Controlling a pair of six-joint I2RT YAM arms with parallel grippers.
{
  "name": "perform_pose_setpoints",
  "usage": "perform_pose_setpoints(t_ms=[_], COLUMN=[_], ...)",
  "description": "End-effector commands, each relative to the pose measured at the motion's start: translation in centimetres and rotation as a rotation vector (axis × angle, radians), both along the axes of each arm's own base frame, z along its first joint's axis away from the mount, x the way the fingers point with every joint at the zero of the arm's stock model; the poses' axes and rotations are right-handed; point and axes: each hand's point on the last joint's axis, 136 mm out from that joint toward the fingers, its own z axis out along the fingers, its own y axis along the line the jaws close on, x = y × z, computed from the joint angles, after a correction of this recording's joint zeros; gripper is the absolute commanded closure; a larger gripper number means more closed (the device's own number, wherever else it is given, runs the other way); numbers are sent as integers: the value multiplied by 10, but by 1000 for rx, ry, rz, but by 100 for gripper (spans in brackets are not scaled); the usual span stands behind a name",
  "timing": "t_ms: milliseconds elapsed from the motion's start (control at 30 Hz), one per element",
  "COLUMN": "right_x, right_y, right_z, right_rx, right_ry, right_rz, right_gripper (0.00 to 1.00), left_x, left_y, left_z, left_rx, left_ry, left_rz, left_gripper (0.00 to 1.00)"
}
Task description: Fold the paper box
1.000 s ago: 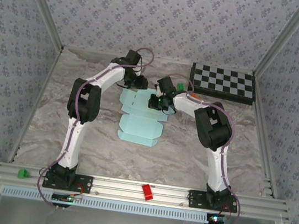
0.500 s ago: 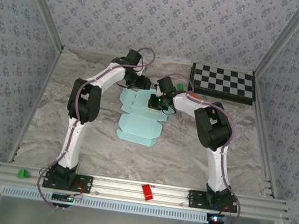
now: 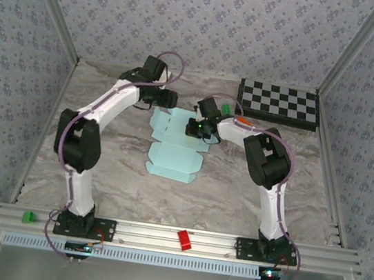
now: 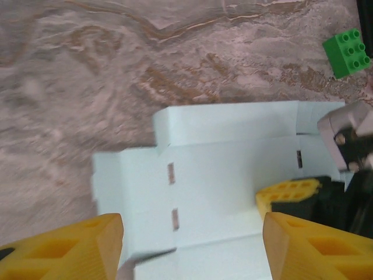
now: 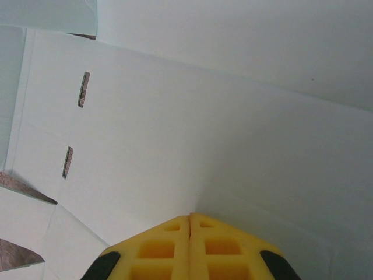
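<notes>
Two pincers meet over the paper box (image 3: pixel 171 153), which lies flat and unfolded on the table (image 3: pixel 235 195). The left pincer (image 4: pixel 192 233) is spread wide and holds nothing. The sheet's far panels and a side flap lie below and just ahead of its fingertips, and nothing touches them. The right pincer (image 5: pixel 190 219) is pressed together, its tips down on the pale card right beneath it. I cannot tell whether any card is caught between the pads or is merely pinned. In the left wrist view, that pressed-together pincer (image 4: pixel 288 195) sits on the sheet, to the right of the left pincer's gap. A green brick (image 4: pixel 348 52) lies on the table well beyond it.

The card looks thin and very light, so it should slide or lift at the slightest nudge unless one pincer weighs it down. It will likely bend cleanly along the scored lines and crease badly anywhere else. The small slits (image 4: pixel 171 173) near the left finger look easy to tear. The best hold is probably a free flap edge close to a score line, pinched shallowly, with the other pincer pressing on the panel beside the fold.
</notes>
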Motion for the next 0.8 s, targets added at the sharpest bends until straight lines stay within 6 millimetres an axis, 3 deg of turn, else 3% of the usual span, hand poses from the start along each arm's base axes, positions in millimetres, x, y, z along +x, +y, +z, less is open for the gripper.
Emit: perform_pose_setpoints(t_ms=[0,167,367,567,767], right_x=[-13,-14,-15,-17,-18], right_y=[-16,-18,-17,-14,-14], right_z=[-14,-12,-12,-15,-18], right_rx=[-53,-50,-47,-48,-52], right_ry=[55,51,53,60,69], right_rz=[-39,-43,-51,-50,-50], right_gripper=[100,100,100,100,100], left_x=[-14,-52,-84,-91,-85], left_y=[31,55,53,35,30], left_z=[4,-12,-46,-75,-99], left_rx=[49,21,-68,-193,-195], left_ry=[-40,3,87,145,183], left_rz=[86,165,192,198,199], left_gripper=[35,35,34,35,40])
